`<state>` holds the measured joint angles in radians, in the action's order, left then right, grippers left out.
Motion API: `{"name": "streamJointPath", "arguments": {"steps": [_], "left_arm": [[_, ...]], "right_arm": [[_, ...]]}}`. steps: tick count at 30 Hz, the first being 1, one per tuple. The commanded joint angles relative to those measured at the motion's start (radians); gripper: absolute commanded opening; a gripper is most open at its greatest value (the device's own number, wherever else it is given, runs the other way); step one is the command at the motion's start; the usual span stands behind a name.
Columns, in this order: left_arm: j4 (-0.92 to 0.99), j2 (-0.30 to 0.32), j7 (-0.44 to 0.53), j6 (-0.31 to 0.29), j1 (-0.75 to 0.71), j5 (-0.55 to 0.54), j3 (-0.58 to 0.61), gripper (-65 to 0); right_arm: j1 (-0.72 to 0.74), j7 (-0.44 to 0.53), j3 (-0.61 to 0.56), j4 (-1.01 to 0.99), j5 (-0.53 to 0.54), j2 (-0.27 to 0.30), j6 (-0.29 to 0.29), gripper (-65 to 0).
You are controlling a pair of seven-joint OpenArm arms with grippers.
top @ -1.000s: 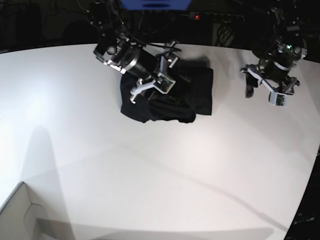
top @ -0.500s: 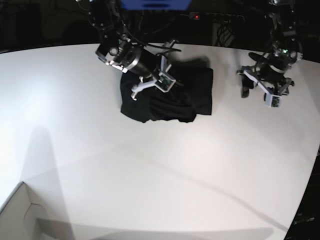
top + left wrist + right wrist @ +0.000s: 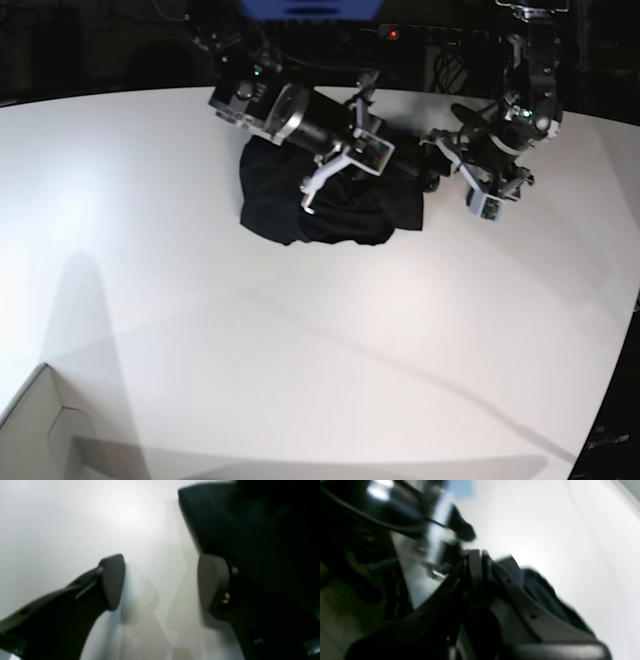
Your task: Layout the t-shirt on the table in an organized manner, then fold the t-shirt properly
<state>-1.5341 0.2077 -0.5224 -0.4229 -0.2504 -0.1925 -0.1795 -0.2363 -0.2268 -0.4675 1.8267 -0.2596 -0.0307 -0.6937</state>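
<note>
Overhead, my right tool [image 3: 312,186] is clenched tight above the crumpled black t-shirt [image 3: 330,195] lying at the far middle of the white bench [image 3: 300,340], while my left tool [image 3: 160,585] hangs spread wide beside its edge.

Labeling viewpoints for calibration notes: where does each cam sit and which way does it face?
Base: high, in front, looking down on the table; both arms show, t-shirt bunched at the far edge.
Left wrist: on the left arm, facing down past the open left gripper at the tabletop and the shirt's edge.
Right wrist: on the right arm, blurred; the shut right gripper fills the middle, dark cloth behind it.
Shared: all three show the t-shirt and table.
</note>
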Motion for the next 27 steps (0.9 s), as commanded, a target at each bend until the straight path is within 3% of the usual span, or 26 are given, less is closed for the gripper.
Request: {"name": "streamJointPath", "arguments": {"steps": [1, 6, 14, 17, 24, 27], "left_arm": [[-0.003, 0.008, -0.005, -0.003, 0.003, -0.005, -0.001, -20.5], [-0.003, 0.008, -0.005, -0.003, 0.004, -0.005, -0.002, -20.5], [-0.003, 0.008, -0.005, -0.003, -0.002, -0.009, -0.008, -20.5], [-0.003, 0.008, -0.005, -0.003, -0.003, -0.011, -0.008, -20.5], [-0.006, 0.009, -0.005, -0.003, -0.002, -0.012, -0.008, -20.5], [-0.007, 0.009, -0.005, -0.003, 0.000, -0.008, -0.010, -20.5]], "right_arm": [[0.010, 0.036, -0.023, 0.038, 0.021, -0.011, -0.004, -65.0], [0.036, 0.019, -0.107, 0.064, 0.019, -0.022, -0.004, -65.0], [0.082, -0.173, -0.035, 0.064, 0.012, -0.025, -0.004, -63.5], [0.091, -0.210, 0.005, 0.064, 0.012, -0.008, -0.004, -54.4], [0.082, -0.210, 0.011, 0.066, 0.016, 0.067, -0.004, -25.7], [0.081, -0.208, 0.014, 0.063, 0.015, 0.070, -0.004, -20.7]]}}
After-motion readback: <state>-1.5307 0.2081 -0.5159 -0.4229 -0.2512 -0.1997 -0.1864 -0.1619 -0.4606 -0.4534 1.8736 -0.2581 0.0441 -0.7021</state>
